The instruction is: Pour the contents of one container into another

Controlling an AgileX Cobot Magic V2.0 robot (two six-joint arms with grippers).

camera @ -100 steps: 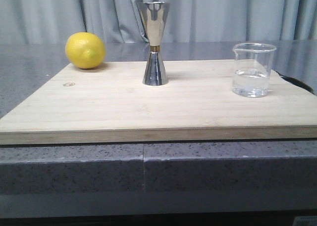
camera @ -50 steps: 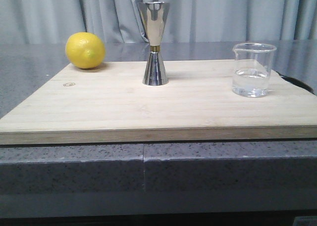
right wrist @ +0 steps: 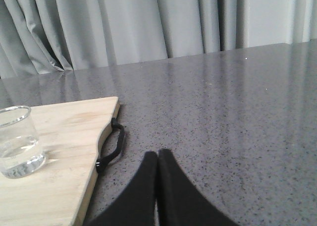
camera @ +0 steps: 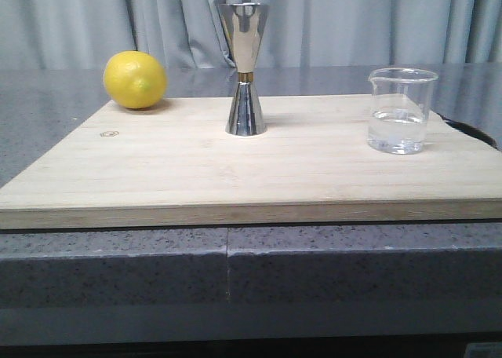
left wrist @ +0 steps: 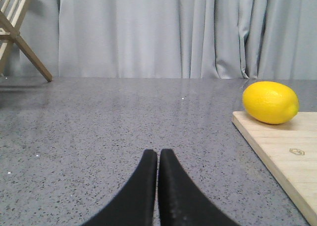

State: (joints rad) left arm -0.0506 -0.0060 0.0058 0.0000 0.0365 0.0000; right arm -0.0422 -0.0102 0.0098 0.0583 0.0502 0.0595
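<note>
A clear glass beaker holding some clear liquid stands upright on the right side of the wooden board; it also shows in the right wrist view as the beaker. The shiny steel jigger with a gold waist band stands upright at the board's back middle. My left gripper is shut and empty over the grey counter, left of the board. My right gripper is shut and empty over the counter, right of the board. Neither gripper appears in the front view.
A yellow lemon lies at the board's back left corner, the same lemon in the left wrist view. A black strap handle hangs off the board's right edge. A wooden rack stands far left. Grey curtains hang behind.
</note>
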